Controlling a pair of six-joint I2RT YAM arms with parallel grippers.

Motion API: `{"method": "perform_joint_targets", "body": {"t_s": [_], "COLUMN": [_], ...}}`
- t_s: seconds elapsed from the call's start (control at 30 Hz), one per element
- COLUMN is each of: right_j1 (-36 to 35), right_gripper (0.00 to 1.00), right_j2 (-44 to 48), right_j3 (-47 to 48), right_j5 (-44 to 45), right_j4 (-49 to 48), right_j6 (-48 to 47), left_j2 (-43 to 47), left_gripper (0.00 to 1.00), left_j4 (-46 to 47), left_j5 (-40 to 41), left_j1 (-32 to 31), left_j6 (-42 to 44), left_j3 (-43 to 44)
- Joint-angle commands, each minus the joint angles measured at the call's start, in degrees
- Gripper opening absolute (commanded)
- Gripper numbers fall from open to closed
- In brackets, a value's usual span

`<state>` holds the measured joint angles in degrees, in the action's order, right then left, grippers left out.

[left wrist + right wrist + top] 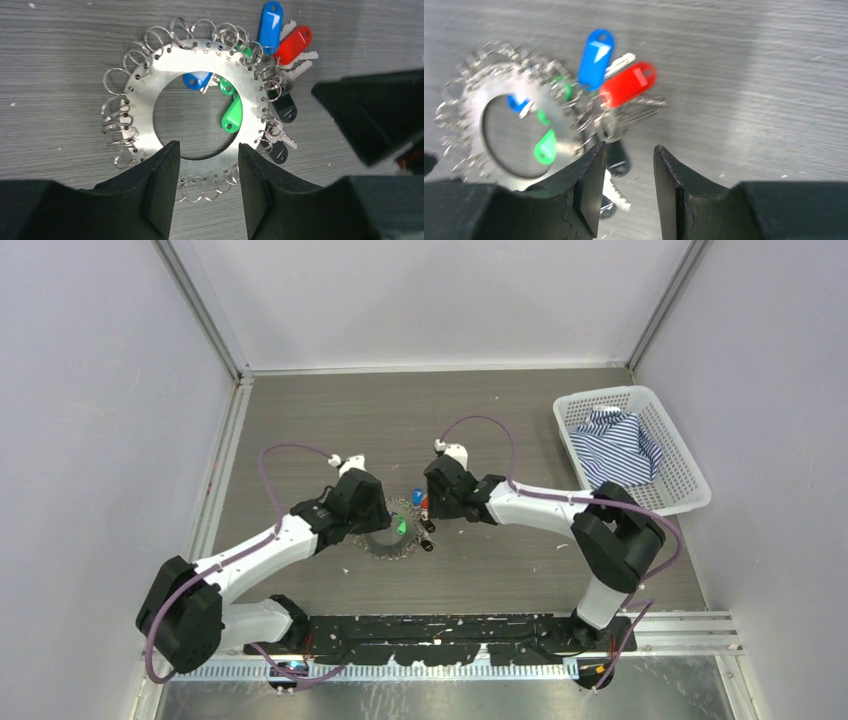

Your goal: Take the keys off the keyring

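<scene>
So the keyring [143, 102] is lying flat on the grey table [300, 420], right between the two arms. The keys [287, 107] are all hanging off the little split rings [114, 80] around its rim. Most of them are bunching on the side facing the right arm. A blue tag [270, 20], a red tag [295, 42] and a couple of black ones are fanning out over the table there. A green tag [232, 114] and a second blue one [196, 80] are sitting inside the ring's middle hole.

The left gripper [206, 187] is hovering over the near edge of the ring with its jaws standing part open. One finger [155, 190] is sitting on either side of that bit of rim, and they're gripping nothing as far as I can see.

The right gripper [625, 187] is hanging over the key cluster, jaws also apart with nothing clamped between them. That wrist view is blurring pretty badly, so I can't tell if its left finger [586, 190] is touching the black key [616, 157] just beside it.

Off at the far right, a white basket [685, 455] is holding a blue striped cloth [615, 445].
</scene>
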<state>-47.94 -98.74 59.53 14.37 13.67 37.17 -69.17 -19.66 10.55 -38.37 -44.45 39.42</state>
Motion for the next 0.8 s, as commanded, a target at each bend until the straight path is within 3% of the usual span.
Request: {"method": "perform_joint_targets", "body": {"t_s": [0.0, 0.43, 0.6, 0.77], "right_j1": [-4.75, -8.39, -8.39, -8.39], "right_gripper": [0.45, 0.34, 0.24, 0.04], "right_j2": [3.56, -3.53, -4.35, -2.69], "right_j3": [0.52, 2.51, 2.57, 3.75], "right_j5": [-1.66, -1.08, 0.60, 0.48], "right_j4": [-0.45, -4.27, -4.80, -3.34], "right_j6": [-0.26, 0.55, -0.17, -1.40], "left_j2": [1.93, 6.61, 7.14, 6.70], "left_gripper": [0.48, 0.49, 0.49, 0.49], "left_j4": [-3.44, -1.49, 2.96, 7.81], "left_j5": [2.71, -1.40, -5.21, -8.04], "left_j1": [1.15, 1.56, 1.60, 1.56], "left_j6": [-0.54, 1.73, 4.00, 6.29], "left_j3": [2.06, -0.37, -2.25, -4.01]}}
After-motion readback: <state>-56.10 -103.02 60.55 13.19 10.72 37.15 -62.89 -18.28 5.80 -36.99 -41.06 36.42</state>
